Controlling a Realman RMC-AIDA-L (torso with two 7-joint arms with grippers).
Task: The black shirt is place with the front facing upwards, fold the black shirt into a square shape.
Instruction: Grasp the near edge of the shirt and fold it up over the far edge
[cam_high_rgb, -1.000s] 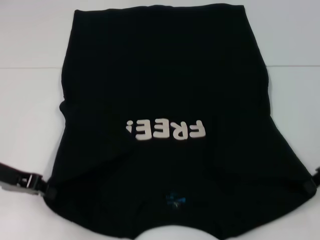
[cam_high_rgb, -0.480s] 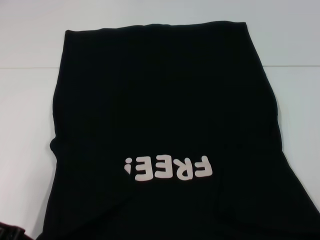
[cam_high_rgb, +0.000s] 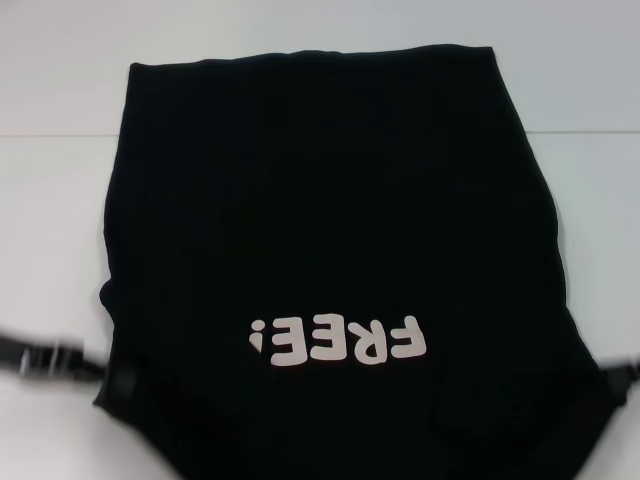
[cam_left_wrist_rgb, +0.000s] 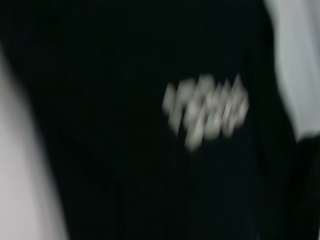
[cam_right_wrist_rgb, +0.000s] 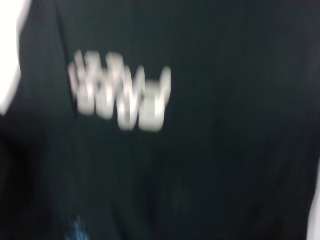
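The black shirt (cam_high_rgb: 330, 220) lies front up on the white table, its white "FREE!" lettering (cam_high_rgb: 338, 340) upside down towards me. Its near part runs off the bottom of the head view. My left gripper (cam_high_rgb: 95, 370) meets the shirt's near left corner, and the cloth draws to a point there. At the near right corner only a sliver of my right gripper (cam_high_rgb: 622, 373) shows. The left wrist view is filled by the shirt (cam_left_wrist_rgb: 125, 150) and its blurred lettering (cam_left_wrist_rgb: 207, 112). The right wrist view shows the shirt (cam_right_wrist_rgb: 225, 125), the lettering (cam_right_wrist_rgb: 120, 95) and a blue neck label (cam_right_wrist_rgb: 75, 230).
The white table (cam_high_rgb: 50, 200) shows bare on both sides of the shirt and beyond its far hem. A faint seam (cam_high_rgb: 60, 135) runs across the tabletop at the far side.
The shirt has come nearer: the lettering sits lower in the head view and the neck label has left it. Both grippers dropped wholly or almost out of sight half a second ago and now show again at the corners.
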